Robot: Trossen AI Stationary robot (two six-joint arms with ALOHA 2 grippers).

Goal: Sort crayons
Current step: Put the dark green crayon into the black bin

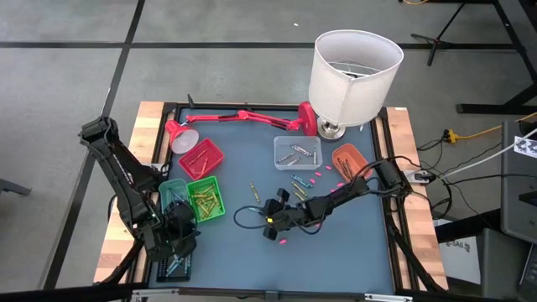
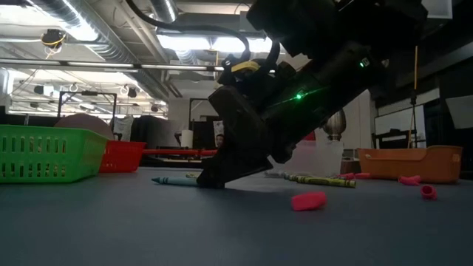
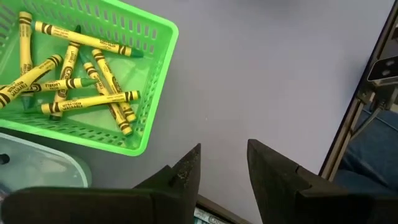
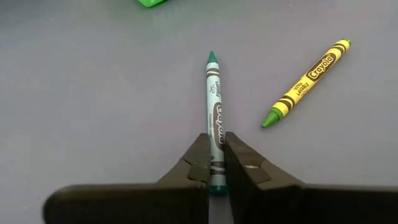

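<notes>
High view: the right gripper (image 1: 270,220) is down near the mat's centre; loose crayons (image 1: 299,182) and pink bits (image 1: 318,173) lie toward three o'clock, so plenty is left to sort. The left gripper (image 1: 174,237) waits at eight o'clock.

Low view: fingers touch the mat by a teal crayon (image 2: 174,180).

Left wrist view: fingers apart, empty, beside the green tray (image 3: 158,74) already holding yellow-green crayons (image 3: 87,102).

Right wrist view: fingers pinch the teal crayon (image 4: 214,106); a yellow-green crayon (image 4: 306,83) lies unsorted nearby.
</notes>
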